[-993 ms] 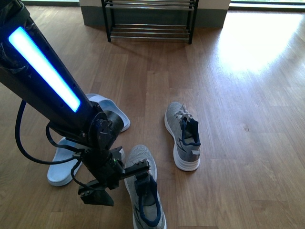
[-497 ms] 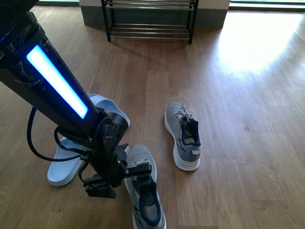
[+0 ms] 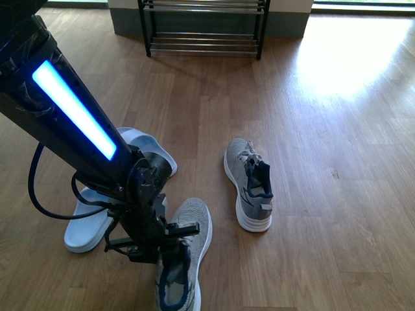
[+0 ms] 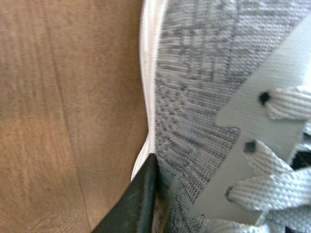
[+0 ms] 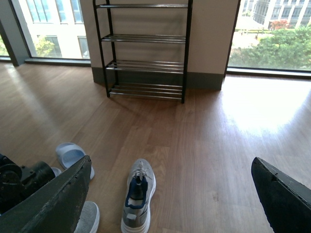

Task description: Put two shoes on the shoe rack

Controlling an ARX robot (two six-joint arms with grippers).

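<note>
Front view: the left gripper (image 3: 161,245) is down on the near sneaker (image 3: 191,227), about at the collar and lace area. That sneaker lies on the floor (image 3: 324,129) with its toe toward the shoe rack (image 3: 204,29) and its heel at the lower edge of frame. The second sneaker (image 3: 249,184) stands upright just to the right, apart from it. The slippers (image 3: 84,230) lie to the left, partly hidden by the arm. The rack is well apart, across the floor.

Left wrist view: one dark finger (image 4: 141,199) is seen touching the grey knit side, just above the white sole edge. The laces (image 4: 277,145) are close by. The opposing finger is not shown, but the jaws are mostly closed and still closing; a hold is not confirmed.

Right wrist view: the right gripper (image 5: 170,160) is held high with its jaws spread wide and nothing between them. Rack and second sneaker are framed ahead.

Judged step: grasp of the near sneaker.
- The side wall should be pinched, with one finger inside the opening and the laces kept out.
- The lift should be taken straight up first, so the sole clears the floor and the neighbouring slipper.
- The sole should be kept level. The heel is likely to swing if the pinch sits too far forward.
</note>
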